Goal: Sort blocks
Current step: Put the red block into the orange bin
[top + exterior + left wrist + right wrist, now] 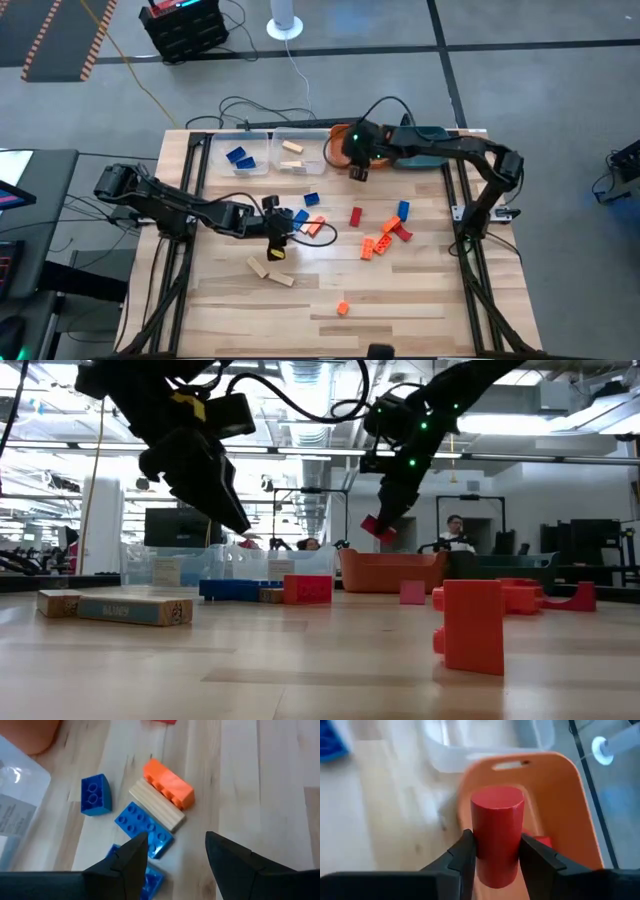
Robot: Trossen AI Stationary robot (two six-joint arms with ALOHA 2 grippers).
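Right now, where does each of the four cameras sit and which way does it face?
High view: overhead, angled down; both arms, left hand, right hand.
Low view: table height, level across the wood table; both arms hang in from above.
Left wrist view: down past open fingers at the blue blocks.
Right wrist view: past its fingers holding a red block above the orange bin.
Shared: high and low views both show that bin.

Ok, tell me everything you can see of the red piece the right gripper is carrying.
The red piece is a smooth, matte cylinder with a flat round end, plain-surfaced with no studs. The right gripper is shut on its sides, both fingers pressing it. It hangs in the air, clear of the table, just before the orange bin, which already holds another red block.
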